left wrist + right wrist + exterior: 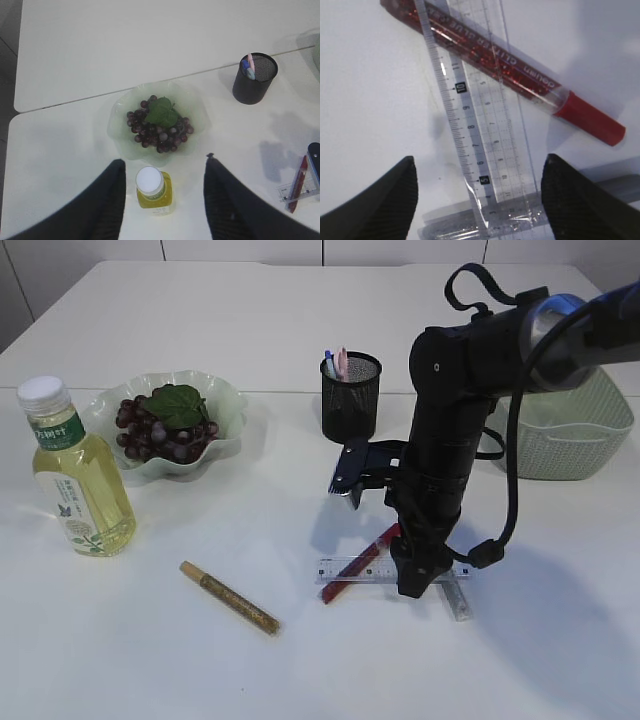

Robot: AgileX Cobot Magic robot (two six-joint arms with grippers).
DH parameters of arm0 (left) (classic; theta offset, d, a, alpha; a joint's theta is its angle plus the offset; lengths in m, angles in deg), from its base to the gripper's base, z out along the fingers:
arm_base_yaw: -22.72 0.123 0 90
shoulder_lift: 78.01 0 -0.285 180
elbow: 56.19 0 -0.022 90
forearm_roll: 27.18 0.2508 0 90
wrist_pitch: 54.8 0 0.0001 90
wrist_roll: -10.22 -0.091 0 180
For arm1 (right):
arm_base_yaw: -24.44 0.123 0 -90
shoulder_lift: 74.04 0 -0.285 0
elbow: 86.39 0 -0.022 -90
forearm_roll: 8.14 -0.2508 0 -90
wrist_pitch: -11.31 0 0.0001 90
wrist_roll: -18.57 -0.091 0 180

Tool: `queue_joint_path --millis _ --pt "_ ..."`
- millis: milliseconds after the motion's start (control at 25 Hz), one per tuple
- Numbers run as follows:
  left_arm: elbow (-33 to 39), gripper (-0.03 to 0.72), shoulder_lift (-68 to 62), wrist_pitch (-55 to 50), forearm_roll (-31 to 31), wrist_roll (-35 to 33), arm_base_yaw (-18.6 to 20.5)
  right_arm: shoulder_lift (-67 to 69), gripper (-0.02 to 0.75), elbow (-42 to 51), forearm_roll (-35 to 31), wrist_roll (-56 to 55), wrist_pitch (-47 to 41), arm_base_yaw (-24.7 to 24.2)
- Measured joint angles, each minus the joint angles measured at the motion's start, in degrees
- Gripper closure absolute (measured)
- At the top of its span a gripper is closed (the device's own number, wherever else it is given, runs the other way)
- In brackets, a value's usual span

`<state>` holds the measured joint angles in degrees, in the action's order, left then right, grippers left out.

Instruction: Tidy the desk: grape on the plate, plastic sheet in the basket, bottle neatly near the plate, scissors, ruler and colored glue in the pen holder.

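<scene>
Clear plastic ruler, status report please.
Right claw open, low over clear plastic ruler. Left claw open above yellow drink bottle. Red glitter glue tube and silver glue tube lie under ruler.

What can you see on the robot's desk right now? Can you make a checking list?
Surface: white table, with a seam across it.
Job's things: grapes on the green plate; bottle upright beside the plate; clear ruler lying across the red glitter glue and a silver glue tube; gold glue tube alone; pen holder with pens inside; basket at the right.
Clutter: nothing seen.
Grippers: right gripper open over the ruler; left gripper open, high above the bottle.
Cables: black cable looped along the right arm.
Surroundings: pale wall panels behind.
</scene>
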<state>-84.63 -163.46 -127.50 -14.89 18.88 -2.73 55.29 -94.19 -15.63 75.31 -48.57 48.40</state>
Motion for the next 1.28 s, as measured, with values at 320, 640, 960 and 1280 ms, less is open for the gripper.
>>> queue_joint_path --millis 320,640,960,1280 --pt "0.0 0.316 0.0 0.0 0.0 0.0 0.0 0.0 0.141 0.0 0.0 0.2 0.22 0.0" --pt "0.0 0.316 0.0 0.0 0.1 0.0 0.0 0.0 0.141 0.0 -0.12 0.2 -0.53 0.0" --pt "0.0 0.316 0.0 0.0 0.1 0.0 0.0 0.11 0.143 0.0 -0.24 0.2 -1.04 0.0" --pt "0.0 0.316 0.0 0.0 0.22 0.0 0.0 1.58 0.143 -0.77 0.38 0.2 -0.45 0.0"
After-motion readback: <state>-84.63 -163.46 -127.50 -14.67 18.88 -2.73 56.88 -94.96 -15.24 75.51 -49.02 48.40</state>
